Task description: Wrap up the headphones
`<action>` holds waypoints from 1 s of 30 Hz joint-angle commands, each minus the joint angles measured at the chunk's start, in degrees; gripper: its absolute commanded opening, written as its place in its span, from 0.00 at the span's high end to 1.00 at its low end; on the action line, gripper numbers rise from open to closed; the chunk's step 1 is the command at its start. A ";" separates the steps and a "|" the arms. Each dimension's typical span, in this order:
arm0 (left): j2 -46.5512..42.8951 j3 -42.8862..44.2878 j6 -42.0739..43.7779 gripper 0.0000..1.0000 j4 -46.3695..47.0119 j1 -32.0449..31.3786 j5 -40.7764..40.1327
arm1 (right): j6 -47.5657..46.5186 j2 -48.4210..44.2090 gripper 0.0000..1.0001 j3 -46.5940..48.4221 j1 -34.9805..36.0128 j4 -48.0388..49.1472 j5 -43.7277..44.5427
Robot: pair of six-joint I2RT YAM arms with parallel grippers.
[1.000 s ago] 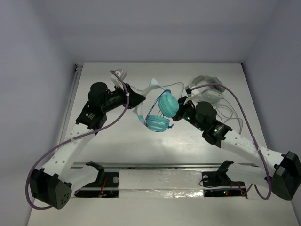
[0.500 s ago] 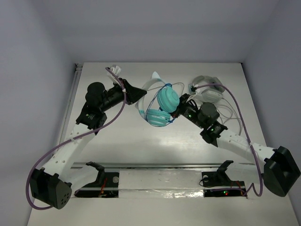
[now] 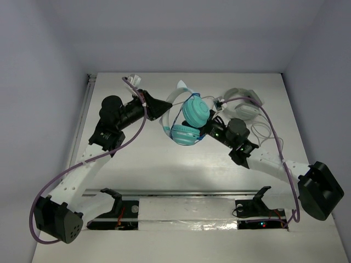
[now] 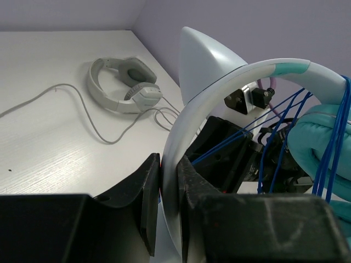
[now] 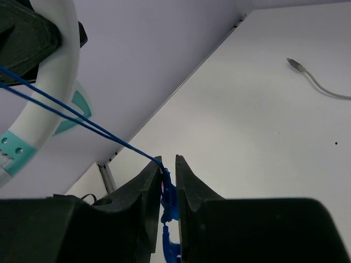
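The teal headphones [image 3: 189, 121] hang above the table's middle, one cup over the other. My left gripper [image 3: 163, 109] is shut on their pale headband [image 3: 174, 99]; in the left wrist view the headband [image 4: 219, 87] runs between the jaws of that gripper [image 4: 169, 164]. The thin blue cable [image 4: 274, 118] crosses several times from the band to the teal cup [image 4: 323, 129]. My right gripper [image 3: 206, 127] sits right of the cups. In the right wrist view it [image 5: 168, 161] is shut on the blue cable's end [image 5: 169, 198], and the cable [image 5: 82, 125] runs taut to the headband [image 5: 49, 93].
White-grey headphones [image 3: 244, 104] with a loose grey cable [image 3: 266, 131] lie at the back right, close behind my right arm; they also show in the left wrist view [image 4: 123, 85]. The grey cable's plug [image 5: 296, 64] lies on the table. Walls close the back and sides.
My right arm has swung left, carrying the blue cable closer in under the cups. The upper cup has shifted up. My left gripper rose slightly, still holding the headband.
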 commanded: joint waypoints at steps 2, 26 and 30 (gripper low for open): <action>-2.00 4.93 -2.60 1.00 5.94 -0.23 -1.83 | 0.56 -0.03 0.77 -1.79 -0.52 3.80 -1.16; 8.89 -7.90 -22.28 1.00 19.82 -1.28 -36.81 | 19.02 1.55 1.00 -10.76 6.68 5.92 5.24; 11.27 -7.64 -22.29 1.00 19.56 -2.77 -44.27 | 21.65 0.67 1.00 -11.46 10.80 5.47 12.35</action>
